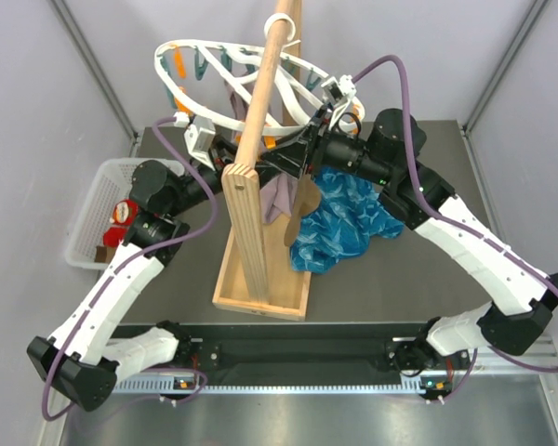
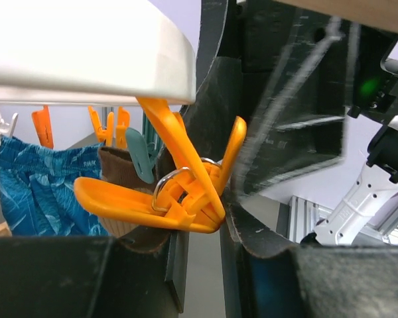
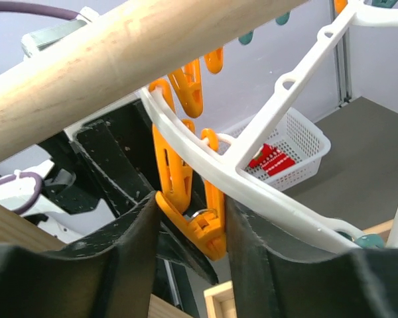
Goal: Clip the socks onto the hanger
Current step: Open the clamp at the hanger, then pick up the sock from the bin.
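Observation:
The hanger (image 1: 181, 93), a white oval ring with orange and teal pegs, hangs from the wooden pole. It also shows in the left wrist view (image 2: 86, 53) and the right wrist view (image 3: 252, 189). My right gripper (image 1: 313, 139) (image 3: 189, 218) is closing on an orange peg (image 3: 199, 218) under the ring, and the peg stands spread open (image 2: 179, 199). My left gripper (image 1: 278, 165) (image 2: 199, 245) is just below that peg, its jaws shut on an orange peg. A tan sock (image 1: 302, 212) (image 2: 119, 169) and a mauve sock (image 1: 279, 197) hang below. Red socks (image 1: 121, 218) (image 3: 272, 159) lie in the basket.
The wooden pole stand (image 1: 251, 214) rises mid-table between the arms, and its pole (image 3: 119, 73) crosses the right wrist view. A white mesh basket (image 1: 88, 200) (image 3: 305, 142) sits at the left edge. A blue patterned cloth (image 1: 349, 218) (image 2: 33, 185) lies right of the stand.

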`<action>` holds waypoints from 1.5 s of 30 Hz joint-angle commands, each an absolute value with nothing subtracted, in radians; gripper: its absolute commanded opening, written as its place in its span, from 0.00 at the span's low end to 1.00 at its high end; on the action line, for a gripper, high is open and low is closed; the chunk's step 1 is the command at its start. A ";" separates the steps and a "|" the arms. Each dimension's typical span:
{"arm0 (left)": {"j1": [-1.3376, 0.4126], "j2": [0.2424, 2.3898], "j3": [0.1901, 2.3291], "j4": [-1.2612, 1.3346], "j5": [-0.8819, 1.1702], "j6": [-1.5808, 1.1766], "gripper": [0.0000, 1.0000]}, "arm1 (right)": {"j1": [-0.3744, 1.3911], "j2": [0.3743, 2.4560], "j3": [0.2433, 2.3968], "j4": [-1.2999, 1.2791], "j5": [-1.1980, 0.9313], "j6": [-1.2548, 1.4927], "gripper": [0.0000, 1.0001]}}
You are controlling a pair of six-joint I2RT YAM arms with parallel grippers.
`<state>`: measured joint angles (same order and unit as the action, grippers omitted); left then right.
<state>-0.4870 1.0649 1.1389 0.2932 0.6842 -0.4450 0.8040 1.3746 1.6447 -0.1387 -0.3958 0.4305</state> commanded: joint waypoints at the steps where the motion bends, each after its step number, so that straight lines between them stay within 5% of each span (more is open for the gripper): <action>1: -0.499 1.032 1.161 0.253 0.733 -0.403 0.00 | 0.804 1.381 1.638 0.020 -0.344 0.434 0.37; 6: -0.497 1.026 1.169 0.212 0.716 -0.387 0.03 | 0.802 1.397 1.654 0.003 -0.313 0.431 0.07; 8: -0.497 1.016 1.173 0.145 0.654 -0.367 0.16 | 0.804 1.396 1.658 -0.029 -0.281 0.425 0.00; 9: -0.497 1.006 1.166 0.121 0.629 -0.347 0.31 | 0.804 1.396 1.657 -0.040 -0.266 0.422 0.00; 11: -0.497 0.974 1.151 0.071 0.557 -0.325 0.41 | 0.804 1.396 1.661 -0.072 -0.230 0.416 0.00; 12: -0.497 0.962 1.131 0.058 0.531 -0.310 0.58 | 0.804 1.396 1.666 -0.081 -0.209 0.411 0.00; 14: -0.497 0.921 1.117 0.034 0.476 -0.299 0.66 | 0.805 1.396 1.669 -0.101 -0.192 0.403 0.00; 21: -0.497 0.839 1.062 -0.046 0.393 -0.287 0.66 | 0.804 1.408 1.701 -0.190 -0.094 0.423 0.00; 27: -0.497 0.896 1.095 0.080 0.529 -0.400 0.84 | 0.804 1.405 1.704 -0.213 -0.080 0.512 0.00; 30: -0.497 0.936 1.124 0.091 0.497 -0.436 0.79 | 0.804 1.402 1.687 -0.210 -0.068 0.535 0.00; 39: -0.497 0.904 1.117 -0.309 -0.016 -0.365 0.64 | 0.804 1.353 1.632 -0.192 -0.003 0.525 0.00; 45: -0.495 0.812 0.913 -0.471 -0.533 -0.474 0.77 | 0.804 1.362 1.631 -0.210 0.023 0.506 0.00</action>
<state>-0.4984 0.8440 0.9936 -0.3340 -0.2039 -0.4259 0.8173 1.3567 1.6482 -0.1711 -0.0933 0.5301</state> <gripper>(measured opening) 0.758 0.193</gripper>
